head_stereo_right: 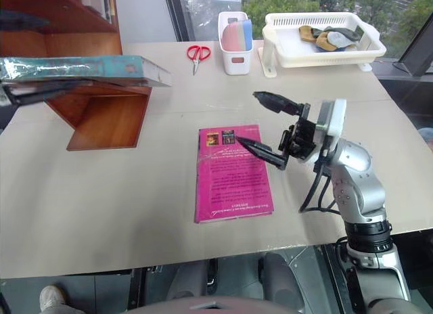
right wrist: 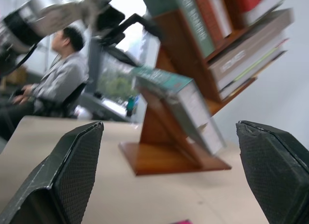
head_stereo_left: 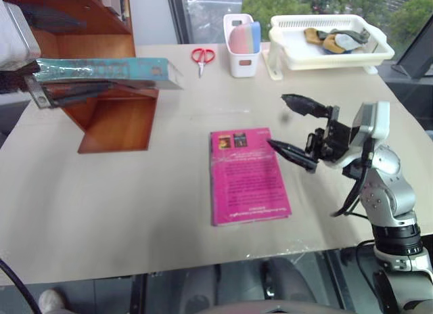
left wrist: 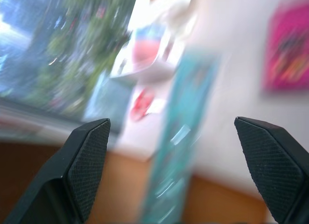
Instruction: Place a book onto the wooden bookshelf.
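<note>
The book (head_stereo_left: 101,71) lies flat on a lower board of the wooden bookshelf (head_stereo_left: 115,121), its near end jutting out past the slanted side panel over the table (head_stereo_left: 135,206), which suggests it has been set down there and not yet pushed fully in. The left gripper (left wrist: 174,171) has its fingers spread wide, released, with the book's edge showing between them untouched, so the shelf board appears to be carrying the book rather than the claw. The right gripper (head_stereo_right: 260,121) hangs above the table beside the magenta-pink book (head_stereo_right: 231,173), its two black fingers parted and holding nothing; it seems merely parked clear of the work. The task's book is large, thin and teal-green, and its clear plastic wrap throws glossy highlights along the cover and edge.
</note>
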Robot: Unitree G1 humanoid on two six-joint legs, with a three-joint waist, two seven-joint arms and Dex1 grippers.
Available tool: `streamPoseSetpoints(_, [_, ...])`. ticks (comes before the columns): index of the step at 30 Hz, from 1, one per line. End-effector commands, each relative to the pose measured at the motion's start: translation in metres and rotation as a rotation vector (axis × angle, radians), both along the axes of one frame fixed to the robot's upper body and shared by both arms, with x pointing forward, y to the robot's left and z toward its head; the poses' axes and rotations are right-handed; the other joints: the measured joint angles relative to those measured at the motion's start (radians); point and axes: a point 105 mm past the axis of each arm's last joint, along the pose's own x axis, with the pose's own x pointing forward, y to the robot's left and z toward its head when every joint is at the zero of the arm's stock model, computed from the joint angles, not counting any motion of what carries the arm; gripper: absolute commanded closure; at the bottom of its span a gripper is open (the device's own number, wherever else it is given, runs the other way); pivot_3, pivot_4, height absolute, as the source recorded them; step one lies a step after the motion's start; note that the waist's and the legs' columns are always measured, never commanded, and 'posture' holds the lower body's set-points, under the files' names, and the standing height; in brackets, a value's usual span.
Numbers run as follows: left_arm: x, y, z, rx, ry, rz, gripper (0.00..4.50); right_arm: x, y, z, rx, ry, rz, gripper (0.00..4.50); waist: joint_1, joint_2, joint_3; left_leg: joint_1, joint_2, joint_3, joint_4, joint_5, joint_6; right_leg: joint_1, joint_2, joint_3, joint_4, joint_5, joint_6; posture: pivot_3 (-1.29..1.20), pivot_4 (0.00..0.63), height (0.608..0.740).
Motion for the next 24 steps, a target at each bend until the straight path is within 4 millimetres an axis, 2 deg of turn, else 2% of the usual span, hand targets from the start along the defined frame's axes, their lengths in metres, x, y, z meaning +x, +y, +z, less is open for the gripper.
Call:
streamPoseSetpoints(1, [-0.013,-0.021,-0.022,-0.165,0.109,-0.109,0.05,-0.006,-0.006,0.02,0.06,-0.036,-0.03,0.0,0.0,0.001,0.0,0.0,0.0,0.0,0.0,0.0,0.0,0.0,0.0,0.0,0.0,0.0,0.0,0.0,0.15,0.74])
streamPoseSetpoints(3, [-0.008,-0.035,-0.053,-0.301,0.195,-0.136,0.05,-0.007,-0.009,0.024,0.073,-0.031,-0.05,0.0,0.0,0.001,0.0,0.0,0.0,0.0,0.0,0.0,0.0,0.0,0.0,0.001,0.0,0.0,0.0,0.0,0.15,0.74])
streamPoseSetpoints(5, [0.006,-0.048,-0.089,-0.517,0.264,-0.111,0.05,-0.009,-0.012,0.026,0.068,-0.03,-0.073,0.0,0.0,0.002,-0.001,0.001,0.0,0.001,0.0,0.0,0.0,0.001,-0.001,0.001,-0.001,0.0,0.0,0.0,0.15,0.74])
streamPoseSetpoints(6, [0.018,-0.053,-0.102,-0.63,0.244,-0.06,0.05,-0.01,-0.012,0.027,0.062,-0.031,-0.084,0.0,0.004,0.001,-0.001,0.0,-0.001,0.001,0.001,0.0,0.0,0.001,-0.001,0.001,0.0,0.0,0.0,0.0,0.15,0.74])
streamPoseSetpoints(7, [0.026,-0.057,-0.109,-0.698,0.223,-0.022,0.05,-0.01,-0.013,0.027,0.058,-0.031,-0.092,0.0,0.007,0.002,-0.002,-0.001,0.0,-0.002,0.001,0.0,0.0,0.001,0.0,-0.001,-0.002,0.001,-0.001,0.0,0.15,0.74])
streamPoseSetpoints(10, [0.042,-0.071,-0.118,-0.824,0.144,0.03,0.05,-0.013,-0.014,0.029,0.047,-0.032,-0.103,0.0,0.008,-0.004,-0.003,-0.002,-0.002,-0.004,0.004,0.0,0.0,0.003,0.0,-0.002,-0.001,0.002,-0.001,0.0,0.15,0.74])
streamPoseSetpoints(13, [0.061,-0.105,-0.105,-0.999,0.011,0.028,0.05,-0.017,-0.011,0.031,0.035,-0.03,-0.11,0.0,0.014,-0.003,-0.004,-0.001,-0.002,-0.005,0.004,0.0,0.0,0.005,0.0,-0.002,-0.002,0.003,-0.002,0.0,0.15,0.74])
streamPoseSetpoints(15, [0.069,-0.119,-0.098,-1.048,-0.021,0.019,0.05,-0.018,-0.01,0.032,0.034,-0.027,-0.112,0.0,0.016,-0.003,-0.004,-0.001,-0.003,-0.006,0.005,0.0,0.0,0.006,0.0,-0.002,-0.002,0.004,-0.001,0.0,0.15,0.74])
streamPoseSetpoints(18, [0.077,-0.129,-0.093,-1.053,-0.074,0.025,0.05,-0.017,-0.009,0.033,0.033,-0.024,-0.116,0.0,0.003,-0.003,-0.004,0.0,-0.003,-0.006,0.005,0.0,0.0,0.007,0.0,-0.001,-0.003,0.004,-0.001,0.0,0.15,0.74])
streamPoseSetpoints(22, [0.103,-0.135,-0.084,-1.113,-0.175,0.159,0.05,-0.018,-0.005,0.035,0.028,-0.026,-0.114,0.0,0.004,-0.002,-0.004,0.0,-0.004,-0.008,0.004,0.0,0.0,0.007,0.0,-0.002,-0.004,0.004,-0.001,0.0,0.15,0.74])
streamPoseSetpoints(24, [0.113,-0.126,-0.086,-1.171,-0.173,0.247,0.53,-0.018,-0.004,0.036,0.027,-0.025,-0.113,0.0,0.004,-0.002,-0.004,0.0,-0.004,-0.008,0.004,0.0,0.0,0.008,0.0,-0.002,-0.004,0.004,-0.001,0.0,0.15,0.74])
